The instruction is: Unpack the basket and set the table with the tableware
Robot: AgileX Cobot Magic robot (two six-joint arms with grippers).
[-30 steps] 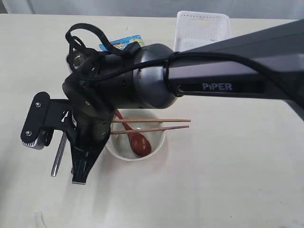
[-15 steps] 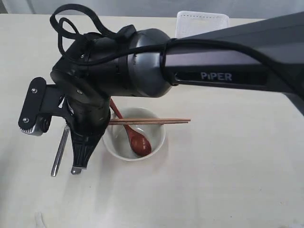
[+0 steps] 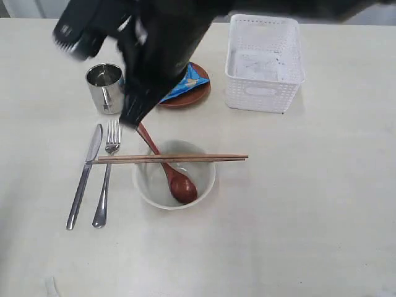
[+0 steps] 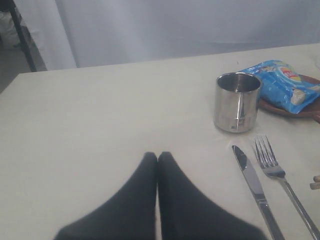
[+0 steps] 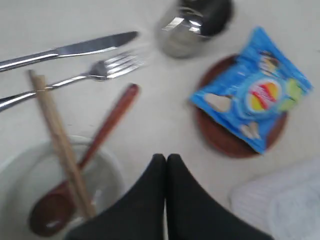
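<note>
The white basket (image 3: 264, 62) stands at the back right, nothing showing inside it. The off-white bowl (image 3: 146, 189) holds the wooden spoon (image 3: 176, 182), with two chopsticks (image 3: 204, 158) laid across its rim. Left of the bowl lie the fork (image 3: 106, 176) and knife (image 3: 83, 179). Behind them stands the steel cup (image 3: 104, 86). The dark brown plate (image 3: 197, 94) carries a blue chip bag (image 3: 185, 86). My right gripper (image 3: 129, 122) (image 5: 166, 157) hangs shut and empty above the spoon handle, blurred. My left gripper (image 4: 157, 156) is shut and empty over bare table (image 4: 100, 125), left of the knife (image 4: 252, 182).
In the left wrist view the cup (image 4: 237, 102), the fork (image 4: 275, 172) and the chip bag (image 4: 280, 90) sit to one side of my fingers. The right arm's dark body spans the back of the exterior view.
The right arm has lifted from beside the knife and swung toward the back, uncovering the fork, cup and plate. The two chopsticks lie closer together on the bowl.
</note>
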